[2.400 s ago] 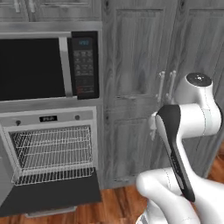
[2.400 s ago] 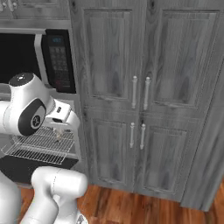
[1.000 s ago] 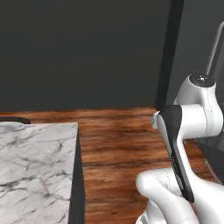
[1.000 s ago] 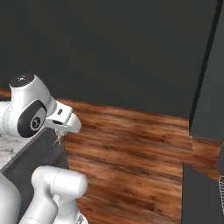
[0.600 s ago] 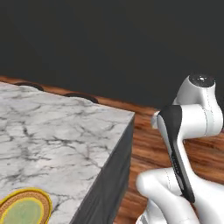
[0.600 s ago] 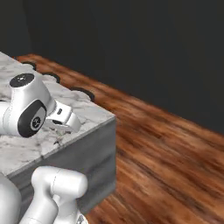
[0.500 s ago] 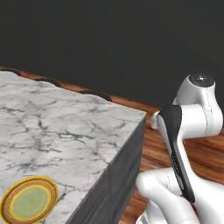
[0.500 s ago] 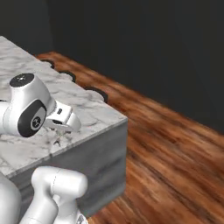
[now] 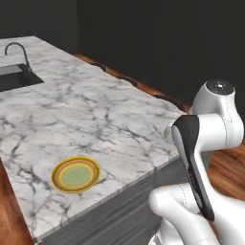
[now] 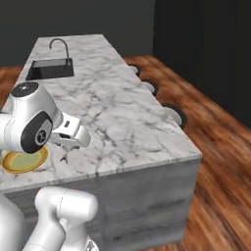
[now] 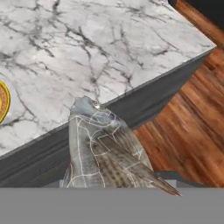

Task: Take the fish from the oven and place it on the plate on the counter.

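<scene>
As seen in the hand view, the fish [image 11: 107,148] is a slim grey-silver body with pale outlined scale panels, pointing away from the hand and held in the gripper [image 10: 64,158], whose jaws are closed part-way onto it. It hangs over the near edge of the white marble counter [image 9: 86,115], to the right of the plate [image 9: 76,174], which has a yellow-orange rim and pale green centre. Bare marble runs from the plate to the far-left sink [image 10: 50,68] and faucet [image 10: 59,47], with wooden floor [image 10: 215,147] to the right.
</scene>
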Tool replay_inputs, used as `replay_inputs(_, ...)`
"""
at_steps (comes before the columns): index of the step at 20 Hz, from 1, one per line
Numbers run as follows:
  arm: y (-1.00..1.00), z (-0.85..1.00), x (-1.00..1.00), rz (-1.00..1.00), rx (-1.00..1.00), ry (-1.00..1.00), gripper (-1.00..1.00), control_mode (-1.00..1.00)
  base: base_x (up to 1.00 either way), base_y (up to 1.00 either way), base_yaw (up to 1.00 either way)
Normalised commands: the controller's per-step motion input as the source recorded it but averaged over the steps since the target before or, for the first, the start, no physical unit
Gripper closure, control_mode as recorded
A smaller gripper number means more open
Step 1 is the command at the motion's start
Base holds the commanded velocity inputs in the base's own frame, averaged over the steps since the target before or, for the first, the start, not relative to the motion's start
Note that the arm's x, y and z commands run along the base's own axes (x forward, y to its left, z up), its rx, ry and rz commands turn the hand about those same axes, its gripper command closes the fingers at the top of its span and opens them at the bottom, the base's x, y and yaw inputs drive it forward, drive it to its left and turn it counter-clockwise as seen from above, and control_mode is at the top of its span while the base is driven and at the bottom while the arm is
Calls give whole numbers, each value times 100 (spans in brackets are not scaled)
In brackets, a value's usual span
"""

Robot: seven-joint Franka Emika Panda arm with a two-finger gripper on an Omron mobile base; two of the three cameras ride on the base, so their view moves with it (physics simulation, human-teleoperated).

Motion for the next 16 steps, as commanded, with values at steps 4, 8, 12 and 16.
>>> replay_inputs(4, 0, 0, 0, 0, 0, 0, 100, 100, 24, 52, 26)
replay_inputs(8, 0, 0, 0, 0, 0, 0, 100, 100, 5, 62, 35)
replay_inputs(12, 0, 0, 0, 0, 0, 0, 100, 100, -1, 40, 51)
replay_inputs(16, 0, 0, 0, 0, 0, 0, 100, 100, 1, 17, 59)
